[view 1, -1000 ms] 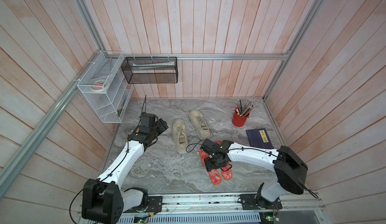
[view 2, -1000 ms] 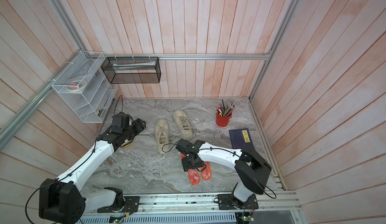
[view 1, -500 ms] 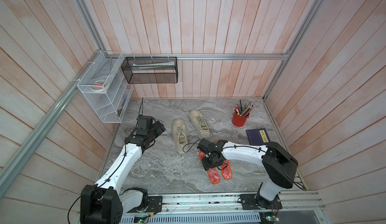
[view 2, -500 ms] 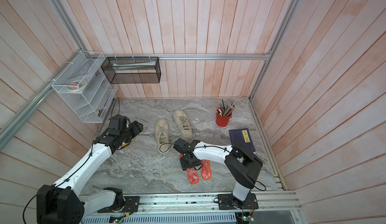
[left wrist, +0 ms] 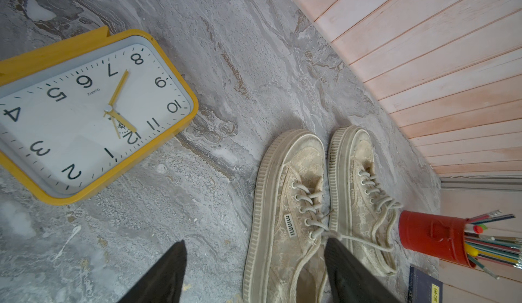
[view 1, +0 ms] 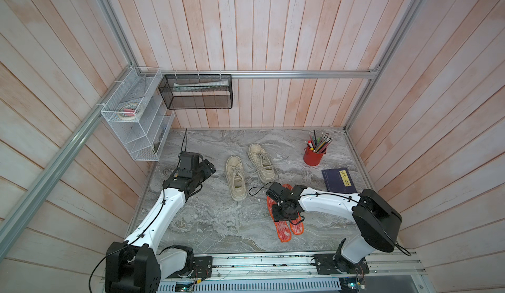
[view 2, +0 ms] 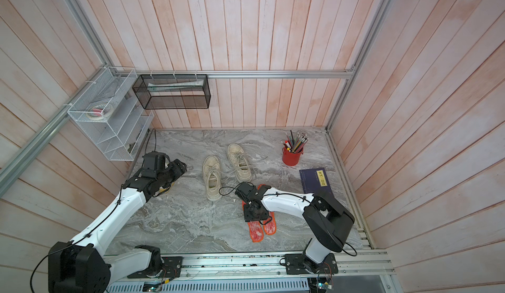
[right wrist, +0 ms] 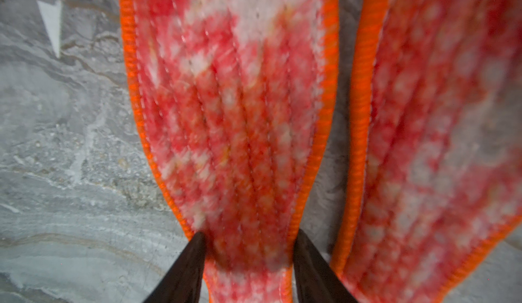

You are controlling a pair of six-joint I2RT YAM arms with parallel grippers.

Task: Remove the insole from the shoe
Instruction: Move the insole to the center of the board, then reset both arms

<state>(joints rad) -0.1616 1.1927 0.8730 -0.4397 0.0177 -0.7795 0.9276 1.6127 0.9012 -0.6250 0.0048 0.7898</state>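
Note:
Two beige lace-up shoes [view 1: 236, 181] [view 1: 261, 163] stand side by side mid-table, also in the left wrist view [left wrist: 291, 202]. Two red insoles with orange rims lie flat near the front. My right gripper [view 1: 285, 215] [right wrist: 250, 232] points down over the left insole [view 1: 282, 231] [right wrist: 234, 103], its dark fingertips pressed against both orange edges at the narrow waist. The other insole [view 1: 297, 225] [right wrist: 437, 118] lies just beside it. My left gripper [view 1: 209, 168] [left wrist: 255, 240] hangs open left of the shoes, holding nothing.
A yellow-framed clock [left wrist: 84, 118] lies face up under the left arm. A red cup of pencils [view 1: 314, 156] and a dark blue book [view 1: 338, 180] sit at the right. Wire shelves [view 1: 136, 130] [view 1: 196, 92] hang on the back-left walls.
The right gripper's jaws have narrowed onto the sides of the left insole. The left arm has shifted only slightly beside the shoes.

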